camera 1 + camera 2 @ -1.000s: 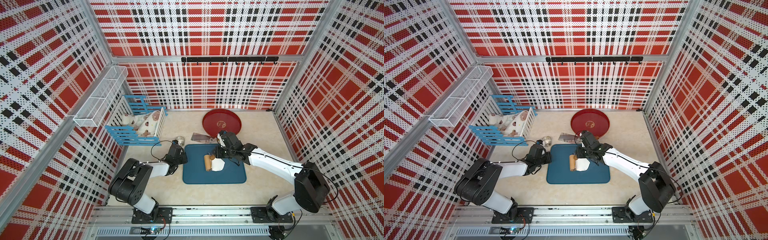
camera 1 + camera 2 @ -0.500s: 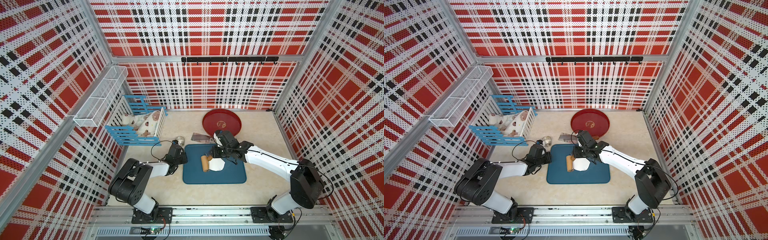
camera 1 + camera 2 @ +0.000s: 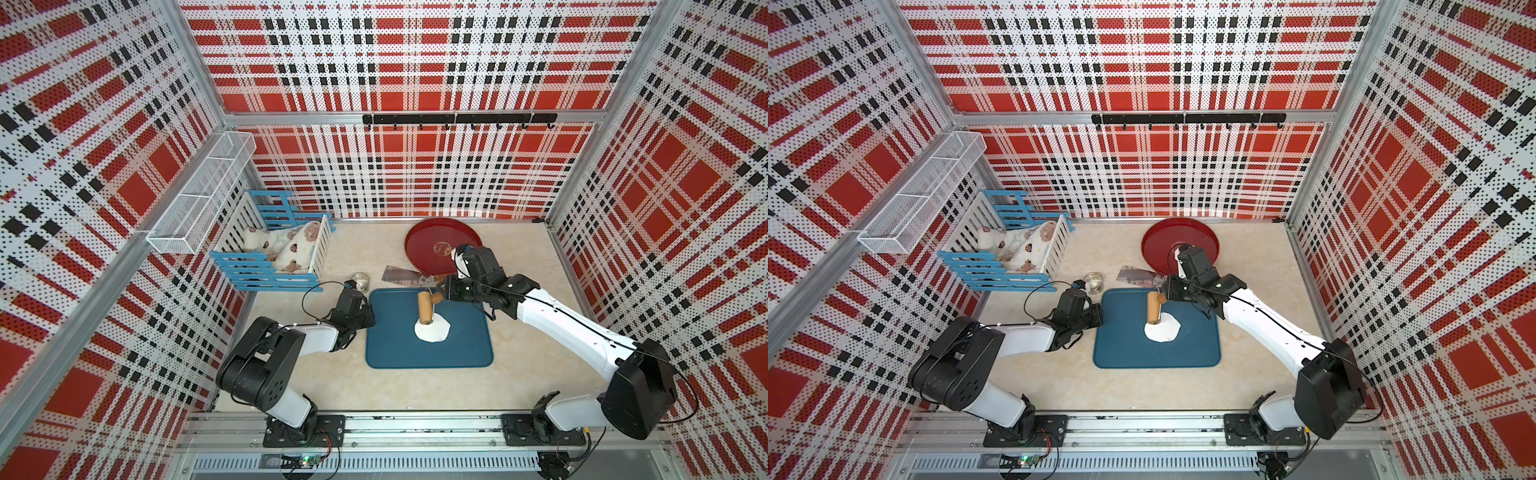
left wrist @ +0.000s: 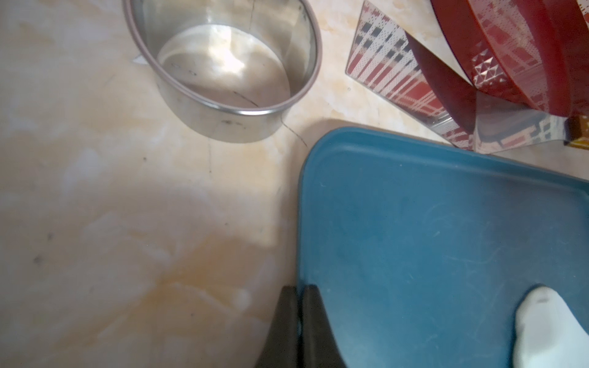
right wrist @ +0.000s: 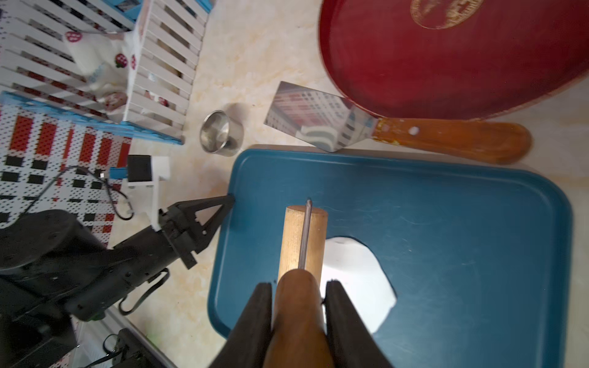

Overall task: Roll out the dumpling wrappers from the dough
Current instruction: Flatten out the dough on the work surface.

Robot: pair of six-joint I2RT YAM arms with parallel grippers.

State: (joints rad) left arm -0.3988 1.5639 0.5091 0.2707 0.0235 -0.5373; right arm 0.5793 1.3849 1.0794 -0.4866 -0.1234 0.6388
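Dough (image 3: pixel 432 330), a soft white flattened mass with a ragged edge, is seen on the blue rectangular tray (image 3: pixel 395 353), one edge under the wooden roller (image 3: pixel 425 306); it is judged light, limp and easily torn, best pressed through the roller and lifted only by its rim; the roller's handle is pinched by the right gripper (image 5: pixel 299 286); the left gripper (image 4: pixel 298 294) is pressed together at the tray's edge; the small steel cup (image 4: pixel 223 63) and round red plate (image 3: pixel 428 241) are seen empty; a doll (image 3: pixel 291 249) is held in the blue-and-white slatted crib (image 3: pixel 257 274).
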